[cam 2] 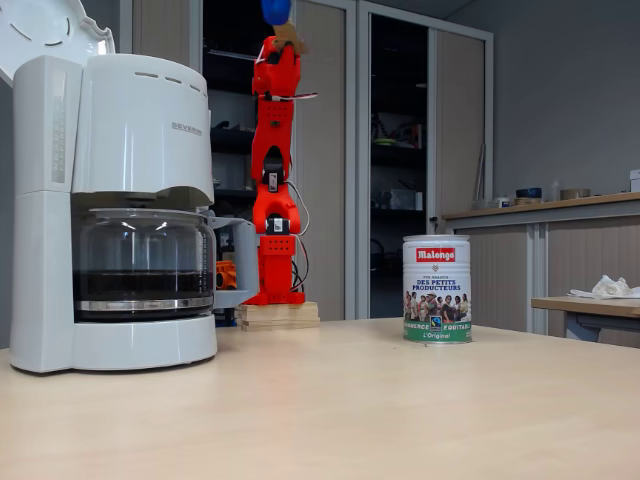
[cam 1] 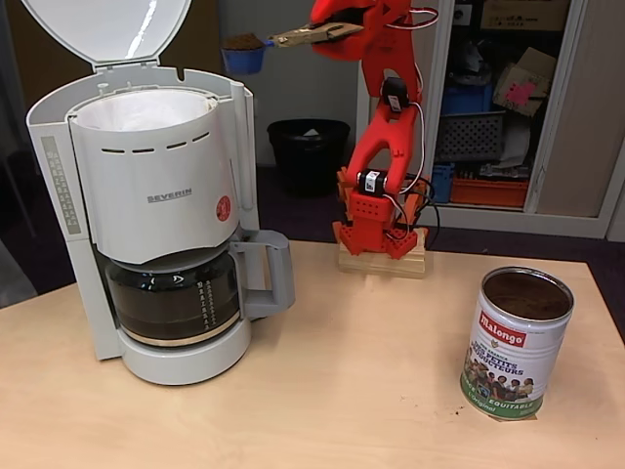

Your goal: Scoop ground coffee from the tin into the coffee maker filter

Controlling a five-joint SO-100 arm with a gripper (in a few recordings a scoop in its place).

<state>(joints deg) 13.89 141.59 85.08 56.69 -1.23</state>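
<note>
Your claw [cam 1: 327,32] is shut tight on a blue scoop [cam 1: 244,57] heaped with coffee [cam 1: 243,41], high beside the open coffee maker [cam 1: 156,195]. The tin [cam 1: 516,342] stands on the table [cam 1: 342,391].

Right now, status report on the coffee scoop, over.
Claw shut on wooden-handled blue scoop, heaped with ground coffee. Raised beside white Severin coffee maker's open filter. Path clear.

The coffee maker [cam 1: 161,215] lid is running off the top edge at the upper left in both fixed views. The blue scoop [cam 2: 276,10] is being cropped at the top edge; the tin [cam 2: 436,289] is hiding its contents.
</note>
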